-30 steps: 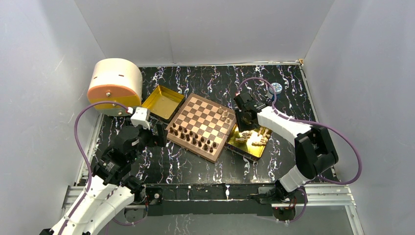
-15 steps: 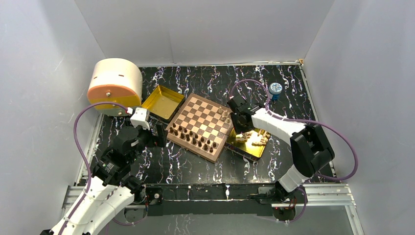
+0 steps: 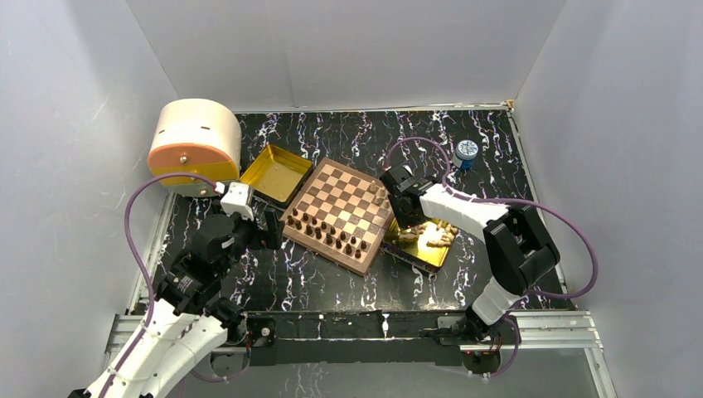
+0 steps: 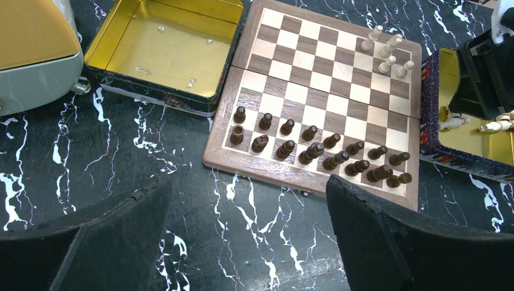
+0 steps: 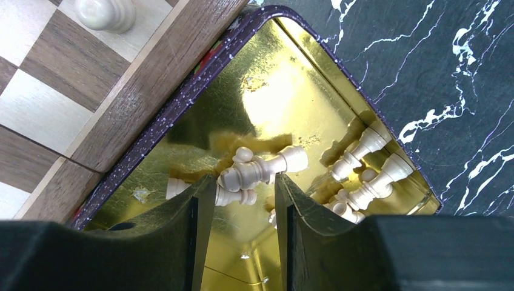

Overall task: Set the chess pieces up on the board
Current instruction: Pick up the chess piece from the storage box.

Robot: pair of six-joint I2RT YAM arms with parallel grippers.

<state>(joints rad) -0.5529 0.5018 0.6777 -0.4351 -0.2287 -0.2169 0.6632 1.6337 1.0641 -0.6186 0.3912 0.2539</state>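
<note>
Over the gold tray [image 5: 291,103], the right end effector [image 5: 242,188] hangs spread around a light chess piece [image 5: 260,168].
The piece lies flat, long axis across the finger gap, base toward the right-hand finger. The dark pieces [image 4: 312,150] stand upright on the board [image 4: 285,176]; the left end effector [image 4: 247,188] gapes above the tabletop [image 4: 121,151].

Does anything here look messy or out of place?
Yes. The light chess pieces lie toppled in a heap in the gold tray beside the board, while only four stand on it. The dark pieces stand in two slightly ragged rows.
</note>
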